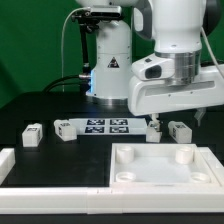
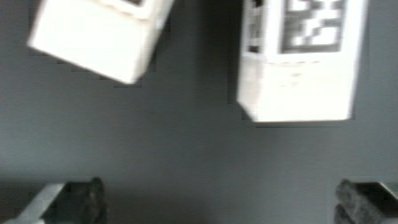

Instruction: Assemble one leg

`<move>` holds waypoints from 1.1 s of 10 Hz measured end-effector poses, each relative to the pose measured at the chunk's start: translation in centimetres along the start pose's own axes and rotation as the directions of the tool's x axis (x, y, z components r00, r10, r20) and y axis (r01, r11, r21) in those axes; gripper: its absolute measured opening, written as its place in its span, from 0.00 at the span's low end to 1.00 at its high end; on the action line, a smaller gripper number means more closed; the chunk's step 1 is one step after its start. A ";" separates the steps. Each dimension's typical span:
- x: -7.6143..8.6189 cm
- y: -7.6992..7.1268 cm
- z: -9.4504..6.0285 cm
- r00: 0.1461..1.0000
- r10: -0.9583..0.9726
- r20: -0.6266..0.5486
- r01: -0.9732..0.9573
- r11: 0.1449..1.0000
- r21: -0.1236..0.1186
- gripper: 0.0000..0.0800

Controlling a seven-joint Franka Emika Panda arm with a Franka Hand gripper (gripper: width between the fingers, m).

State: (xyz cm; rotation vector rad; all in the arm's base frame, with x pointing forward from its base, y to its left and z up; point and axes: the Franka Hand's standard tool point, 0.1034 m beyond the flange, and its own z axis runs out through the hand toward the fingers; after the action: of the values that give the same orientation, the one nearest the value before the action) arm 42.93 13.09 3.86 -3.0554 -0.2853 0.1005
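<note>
Right now I hold the gripper (image 2: 217, 203) spread wide, low over the table (image 1: 70, 155) beside the tray (image 1: 160, 184), presumably to straddle the leg (image 2: 299, 65) lying just ahead, next to a tilted second leg (image 2: 98, 38).

Leg (image 1: 180, 130) behind tray (image 1: 152, 168) (marker board (image 1: 108, 126) too)

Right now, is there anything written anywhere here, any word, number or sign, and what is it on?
Words or numbers: none can be read.
Triangle sign on the arm's base: the symbol inside is too small to read.
Square black-and-white tags on the marker board and the legs: patterns, not text.
</note>
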 end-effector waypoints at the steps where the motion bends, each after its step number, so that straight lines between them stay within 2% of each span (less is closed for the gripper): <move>1: 0.0 -0.5 -0.1 1.000 -0.014 0.000 0.014 1.000 0.001 0.81; 3: -0.2 -0.6 -0.1 0.995 -0.100 0.015 0.100 0.995 0.002 0.81; 5: -0.2 -0.6 -0.1 0.994 -0.095 0.048 0.095 0.995 0.003 0.81; 6: -1.1 -0.6 -0.1 0.987 -0.095 0.131 0.095 0.995 0.006 0.81; 8: -1.1 -0.7 -0.6 0.932 -0.083 0.353 0.080 0.997 0.022 0.81; 9: -0.7 -1.0 -0.4 0.911 -0.087 0.403 0.082 0.996 0.030 0.81; 10: -1.8 -1.4 -0.3 0.859 -0.094 0.503 0.087 0.995 0.038 0.81; 11: -2.1 -1.8 -0.2 0.807 -0.100 0.581 0.089 0.995 0.048 0.81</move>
State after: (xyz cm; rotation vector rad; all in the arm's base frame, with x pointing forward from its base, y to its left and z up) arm 40.56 14.47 4.29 -2.8934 -0.4613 1.0409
